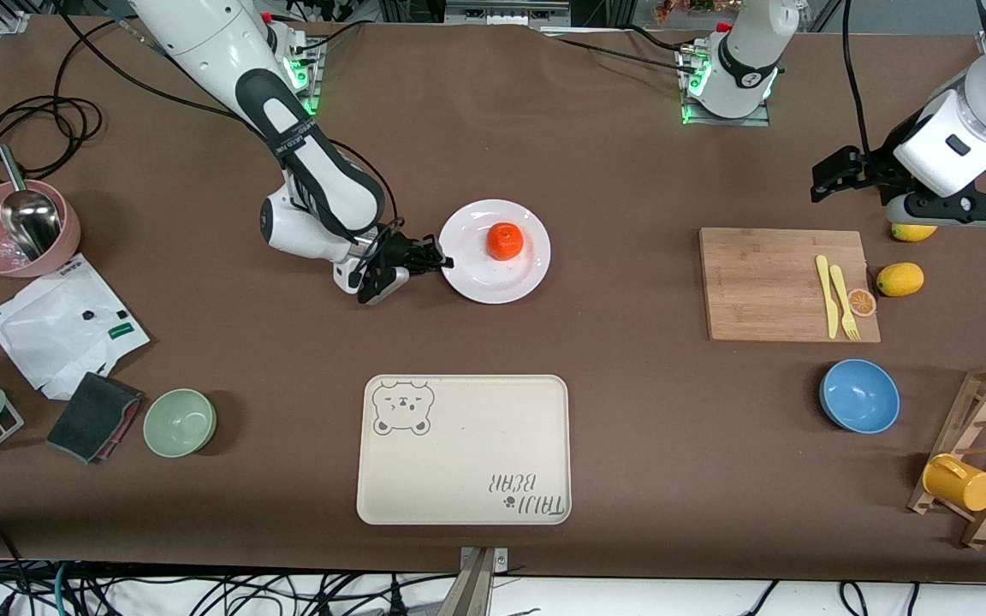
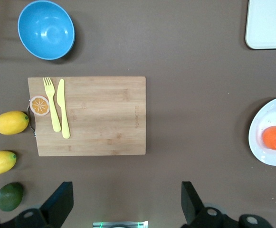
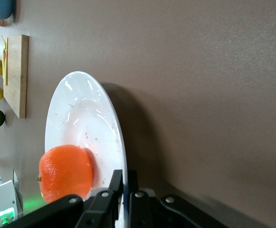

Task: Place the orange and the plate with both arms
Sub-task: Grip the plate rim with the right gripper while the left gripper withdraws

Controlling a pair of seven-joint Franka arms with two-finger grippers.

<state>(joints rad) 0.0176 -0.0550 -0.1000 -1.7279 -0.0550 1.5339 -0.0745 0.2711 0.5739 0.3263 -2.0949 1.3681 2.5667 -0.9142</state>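
**Rim grip made; carry the plate level**

We take the plate [image 1: 495,251] as our landmark. It sits flat on the desk [image 1: 630,445], farther from the front camera than the bear-print tray [image 1: 464,448]. The orange [image 1: 505,241] rests on the plate, a little off centre toward the robot bases.

The right gripper [image 1: 435,259] is at the plate's rim on the edge facing the right arm's end of the desk. In the right wrist view its fingers [image 3: 115,187] are pinched together on the thin rim, one above and one under it. The left gripper [image 1: 831,175] hangs in the air toward the left arm's end of the desk, well apart from the plate, with its fingers [image 2: 58,204] spread wide and nothing between them; that arm waits.

Our judgement: the step in hand is lifting and moving the plate with the fruit aboard, probably to the tray.

Notes for doing it well:
- Raise slowly; a one-sided rim grip lets the free edge sag.
- Keep the plate level, since the round orange will roll on the glossy surface.
- Avoid sharp starts and stops.
- Set the plate down flat before releasing.
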